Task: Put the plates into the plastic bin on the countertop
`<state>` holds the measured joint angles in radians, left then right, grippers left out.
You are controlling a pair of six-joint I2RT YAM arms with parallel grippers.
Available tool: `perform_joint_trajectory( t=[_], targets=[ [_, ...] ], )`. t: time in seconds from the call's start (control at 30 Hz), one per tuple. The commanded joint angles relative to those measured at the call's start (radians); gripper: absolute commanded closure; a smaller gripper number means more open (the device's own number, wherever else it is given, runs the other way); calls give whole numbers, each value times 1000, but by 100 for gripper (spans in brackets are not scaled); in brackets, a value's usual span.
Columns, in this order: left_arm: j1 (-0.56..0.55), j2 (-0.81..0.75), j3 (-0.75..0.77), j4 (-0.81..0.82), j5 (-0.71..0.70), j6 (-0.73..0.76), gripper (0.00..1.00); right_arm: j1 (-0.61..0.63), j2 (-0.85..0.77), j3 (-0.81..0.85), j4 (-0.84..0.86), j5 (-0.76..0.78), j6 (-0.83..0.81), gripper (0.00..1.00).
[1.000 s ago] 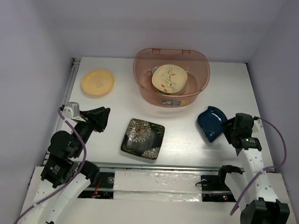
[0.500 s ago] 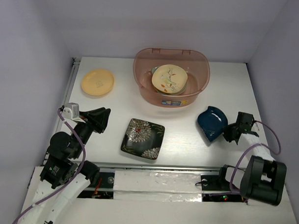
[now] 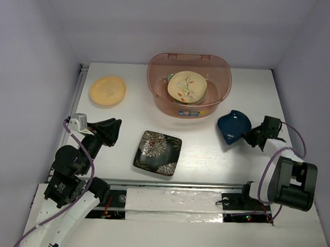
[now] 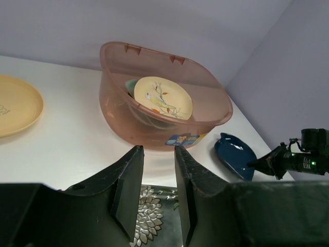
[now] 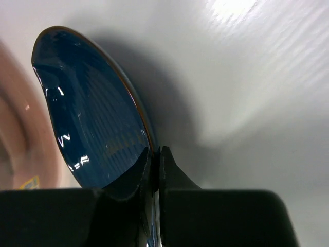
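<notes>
Two arms work over the white countertop (image 3: 127,122), and the biggest thing on it is the pinkish plastic bin (image 3: 155,85), which sits against the middle of the far edge. A cream bird-painted plate (image 3: 186,86) leans inside the bin, with a pale green edge (image 4: 130,86) showing behind it. Next in size, the square black floral plate (image 3: 157,152) lies flat by the middle of the near edge. The round yellow-orange plate (image 3: 107,90) lies flat toward the far left corner.

The dark blue leaf-shaped dish (image 3: 232,128) is close to the right edge, just short of the bin's near right side. It is tipped up on its rim, and I cannot tell whether its low edge touches the counter. The right gripper (image 5: 156,159) has its jaws pinched nearly together on that rim. The dish's long axis runs between the near and far edges, with its pointed tip toward the near edge. The bin is close, and carrying the dish over looks like a short lift up and over the rim, which this arm is much better placed to make.

The left gripper (image 4: 158,154) hovers near the left edge, aimed at the bin with its fingers a narrow gap apart and nothing between them
</notes>
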<state>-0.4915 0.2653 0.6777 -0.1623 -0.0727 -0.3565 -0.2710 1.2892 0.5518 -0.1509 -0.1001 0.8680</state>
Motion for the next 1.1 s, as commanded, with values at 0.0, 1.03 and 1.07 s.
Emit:
perform_joint_trajectory(
  t=[0.0,1.03,1.07],
  targets=[
    [-5,-1,-4,33,-9,7,72,-7,-10,-1,31,17,-18,100],
    [85,167,-12,40,-1,10,73,384,36,801,250,-154,-104,100],
    [94,184,-12,40,-1,8,73,385,118,821,261,-180,-100,100]
  ],
)
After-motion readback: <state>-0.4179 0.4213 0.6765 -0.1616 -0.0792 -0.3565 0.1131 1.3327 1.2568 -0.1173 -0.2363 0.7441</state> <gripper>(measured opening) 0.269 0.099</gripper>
